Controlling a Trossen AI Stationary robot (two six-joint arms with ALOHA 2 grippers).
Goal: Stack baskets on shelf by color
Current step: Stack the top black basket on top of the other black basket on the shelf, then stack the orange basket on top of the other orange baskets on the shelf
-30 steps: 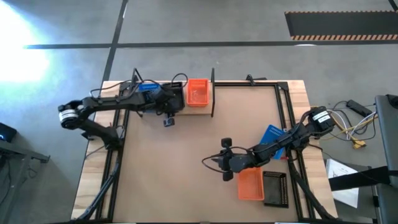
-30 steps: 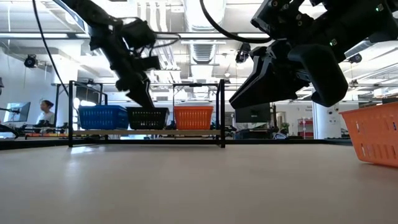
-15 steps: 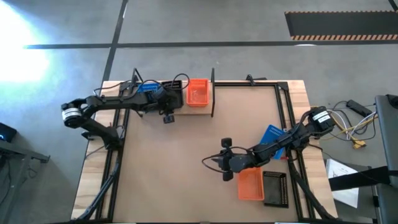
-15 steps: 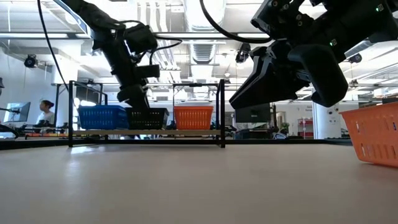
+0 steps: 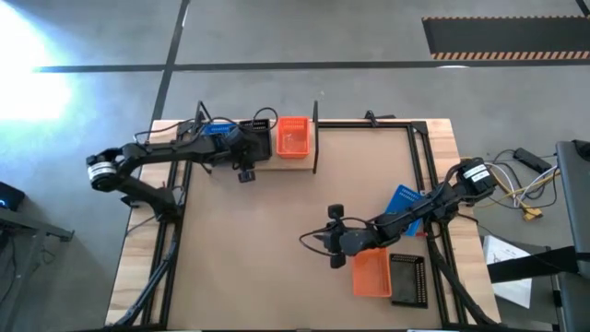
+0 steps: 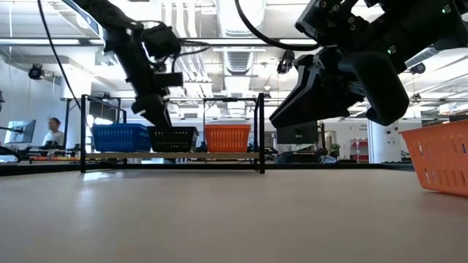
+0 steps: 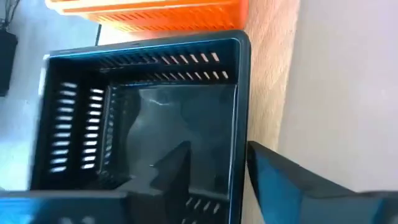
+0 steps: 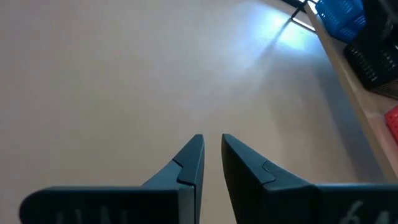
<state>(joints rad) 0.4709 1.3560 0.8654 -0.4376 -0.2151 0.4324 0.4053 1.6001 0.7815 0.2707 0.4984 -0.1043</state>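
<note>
Three baskets stand side by side on the shelf (image 6: 172,155): blue (image 6: 121,136), black (image 6: 173,137) and orange (image 6: 227,136). My left gripper (image 5: 244,171) is open over the black basket (image 7: 143,112), one finger inside it and one outside its side wall. My right gripper (image 5: 330,237) hovers above the table's right half, shut with only a slit between its fingertips (image 8: 211,155) and holding nothing. Beside it, an orange basket (image 5: 371,273) and a black basket (image 5: 408,279) sit on the table. A blue basket (image 5: 403,199) lies partly under the right arm. My left gripper comes at the black basket from above, slanting. One finger (image 7: 174,168) is inside the hollow and the other (image 7: 280,180) is outside, with the side wall (image 7: 241,118) between them. I cannot tell whether either finger touches the wall. The basket rests on the shelf board.
Black metal uprights (image 6: 262,131) frame the shelf at the table's far left. A black frame rail (image 5: 422,175) runs along the table's right side. Bare tabletop (image 5: 267,240) lies between the shelf and the right arm. A person (image 6: 53,131) sits in the room beyond.
My left gripper has shifted a little toward the table's far-left over the shelf. The black basket has stayed in place on the board.
</note>
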